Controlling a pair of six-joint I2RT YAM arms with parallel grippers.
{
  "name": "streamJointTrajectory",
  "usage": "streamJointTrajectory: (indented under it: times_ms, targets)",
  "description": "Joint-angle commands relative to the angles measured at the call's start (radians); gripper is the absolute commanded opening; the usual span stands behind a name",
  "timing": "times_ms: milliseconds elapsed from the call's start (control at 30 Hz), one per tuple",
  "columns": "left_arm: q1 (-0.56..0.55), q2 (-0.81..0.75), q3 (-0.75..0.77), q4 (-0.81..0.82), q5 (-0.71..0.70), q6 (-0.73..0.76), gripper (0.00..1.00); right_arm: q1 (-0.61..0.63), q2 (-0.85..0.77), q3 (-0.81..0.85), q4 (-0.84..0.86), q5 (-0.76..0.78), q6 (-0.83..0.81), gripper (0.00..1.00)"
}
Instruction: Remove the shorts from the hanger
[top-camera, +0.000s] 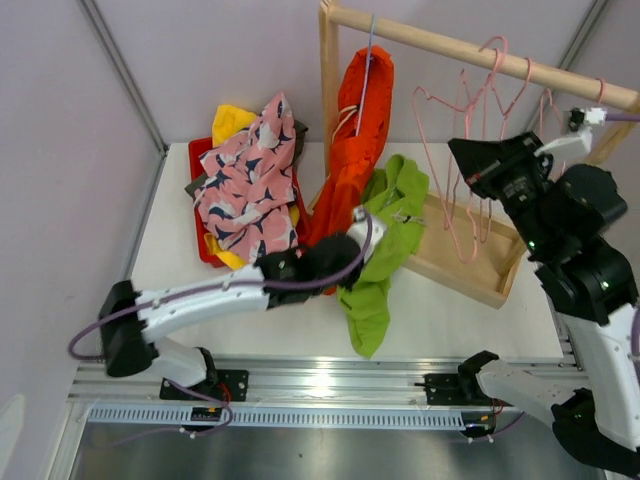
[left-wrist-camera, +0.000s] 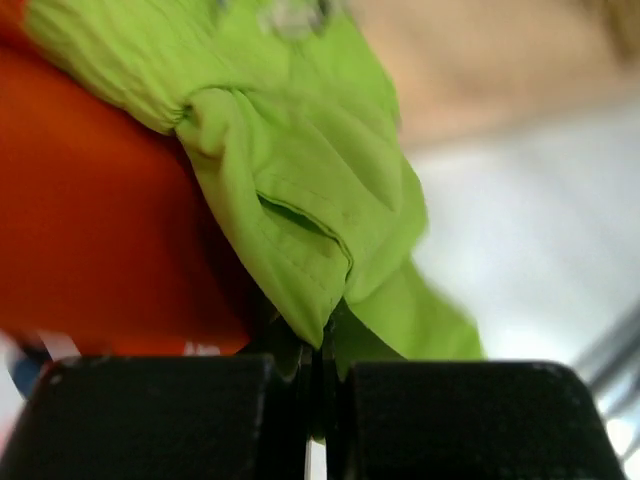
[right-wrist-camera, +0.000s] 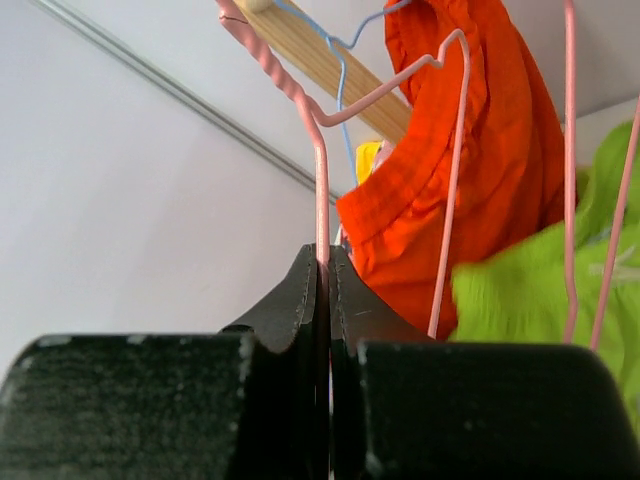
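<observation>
Showing overhead soft lime green fabric shorts (top-camera: 385, 250) held up beside hung orange fabric shorts (top-camera: 355, 140). Left wrist: clamped in left gripper (left-wrist-camera: 318, 365) by a hem fold, liable to slip. Right wrist: pinching thin pink wire hanger (right-wrist-camera: 322, 170) in right gripper (right-wrist-camera: 325, 275), apt to snag if yanked.

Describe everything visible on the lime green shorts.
Lime green shorts: thin, soft, crumpled fabric with stitched hems and a pale drawstring. They appear off any hanger, held up in front of the rack's wooden base with the lower end hanging over the table. One side leans on the orange shorts. The left gripper is shut on a folded edge.
</observation>
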Motion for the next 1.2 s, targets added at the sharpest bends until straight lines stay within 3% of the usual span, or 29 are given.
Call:
streamJointTrajectory:
  times_ms: [0, 100, 267, 433, 533, 800, 867, 967, 1167]
  targets:
    - [-0.192, -0.262, -0.093, -0.080, -0.151, -0.051, 0.00, -0.004, 0.115, 0.065, 0.108, 0.037, -0.097, 0.00]
    - [-0.300, -0.423, -0.108, -0.290, -0.306, -0.117, 0.00, -0.012, 0.202, 0.115, 0.153, 0.052, -0.137, 0.00]
    - [-0.317, -0.626, -0.068, -0.522, -0.533, -0.130, 0.00, -0.052, 0.265, 0.103, 0.223, 0.052, -0.150, 0.00]
    - [-0.277, -0.681, 0.106, -0.561, -0.584, -0.012, 0.00, -0.076, 0.219, -0.009, 0.271, 0.055, -0.120, 0.00]
    - [-0.230, -0.654, 0.200, -0.519, -0.600, 0.150, 0.00, -0.084, 0.189, -0.053, 0.257, 0.040, -0.102, 0.00]
    - [0.174, -0.548, 0.399, -0.346, -0.348, 0.358, 0.00, -0.090, 0.112, -0.158, 0.219, 0.032, -0.091, 0.00]
    - [0.305, -0.490, 0.441, -0.343, -0.264, 0.360, 0.00, -0.099, 0.112, -0.158, 0.216, 0.020, -0.093, 0.00]
    - [0.413, -0.404, 0.569, -0.355, -0.199, 0.341, 0.00, -0.110, 0.110, -0.159, 0.222, 0.011, -0.090, 0.00]
    - [0.695, -0.349, 0.654, -0.272, 0.001, 0.248, 0.00, -0.136, 0.127, -0.118, 0.248, -0.024, -0.087, 0.00]
